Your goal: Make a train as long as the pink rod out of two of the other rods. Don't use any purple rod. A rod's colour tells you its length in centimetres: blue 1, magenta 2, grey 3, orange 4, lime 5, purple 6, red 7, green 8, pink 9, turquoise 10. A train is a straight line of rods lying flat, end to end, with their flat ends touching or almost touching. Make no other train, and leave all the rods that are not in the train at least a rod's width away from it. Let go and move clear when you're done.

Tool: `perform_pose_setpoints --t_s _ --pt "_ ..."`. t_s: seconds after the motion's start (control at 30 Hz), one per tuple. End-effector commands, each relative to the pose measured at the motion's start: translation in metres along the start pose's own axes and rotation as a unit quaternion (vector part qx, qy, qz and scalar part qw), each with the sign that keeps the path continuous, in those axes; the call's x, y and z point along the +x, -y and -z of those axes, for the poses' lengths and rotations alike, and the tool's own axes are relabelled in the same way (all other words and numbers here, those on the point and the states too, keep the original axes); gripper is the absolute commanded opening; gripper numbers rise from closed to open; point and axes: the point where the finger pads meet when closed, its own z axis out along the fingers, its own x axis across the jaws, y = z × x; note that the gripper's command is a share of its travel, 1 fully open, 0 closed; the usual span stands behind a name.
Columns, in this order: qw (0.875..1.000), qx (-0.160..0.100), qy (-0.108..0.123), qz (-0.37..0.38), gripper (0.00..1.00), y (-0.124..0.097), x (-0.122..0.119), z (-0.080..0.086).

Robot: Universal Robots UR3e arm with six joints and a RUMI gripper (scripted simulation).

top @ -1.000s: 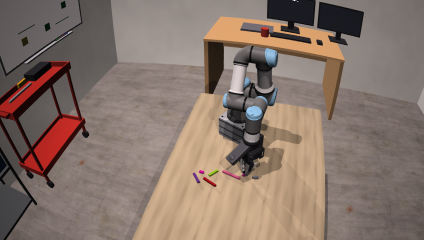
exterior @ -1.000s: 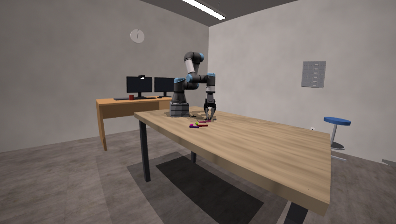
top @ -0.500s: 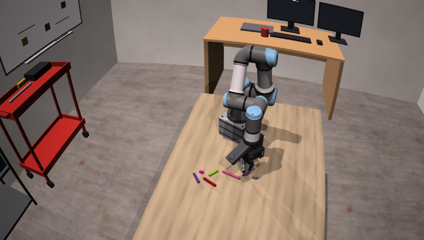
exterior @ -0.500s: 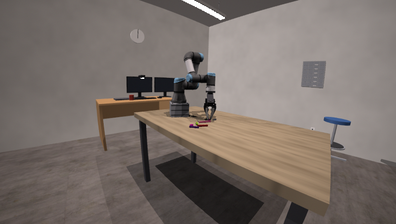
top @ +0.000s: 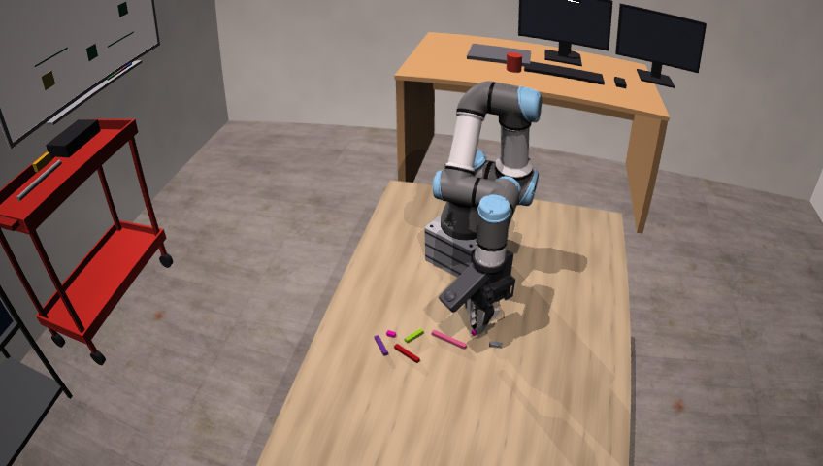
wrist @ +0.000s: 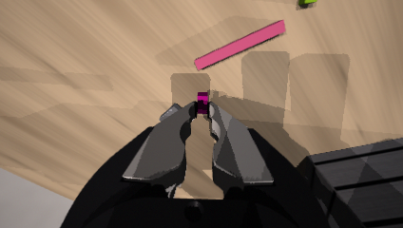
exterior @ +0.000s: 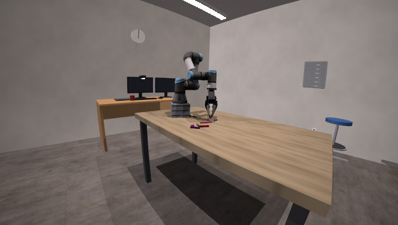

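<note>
My gripper (top: 475,331) (exterior: 210,116) (wrist: 202,103) is shut on a short magenta rod (top: 473,332) (wrist: 202,103) and holds it a little above the wooden table (top: 548,369), just right of the pink rod (top: 448,339) (exterior: 205,122) (wrist: 239,45). A red rod (top: 406,352) (exterior: 203,125), a lime rod (top: 413,334) (wrist: 307,2), a purple rod (top: 380,345) (exterior: 194,127) and a second magenta rod (top: 390,333) lie to the left of the pink rod. A small grey rod (top: 495,344) lies to the right of my gripper.
The arm's base (top: 447,248) stands on the table behind the rods. An orange desk (top: 519,86) with monitors is beyond the table, and a red cart (top: 75,230) stands at the left.
</note>
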Motion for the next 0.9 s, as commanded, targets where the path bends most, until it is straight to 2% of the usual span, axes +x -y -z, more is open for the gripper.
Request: perform_pose_setpoints --t_s 0.0,0.53,0.87 --pt "1.0 0.0 0.0 0.0 0.0 0.0 0.0 0.013" --pt "1.0 0.0 0.0 0.0 0.0 0.001 0.0 0.062" --pt "1.0 0.0 0.0 0.0 0.0 0.001 0.0 0.073"
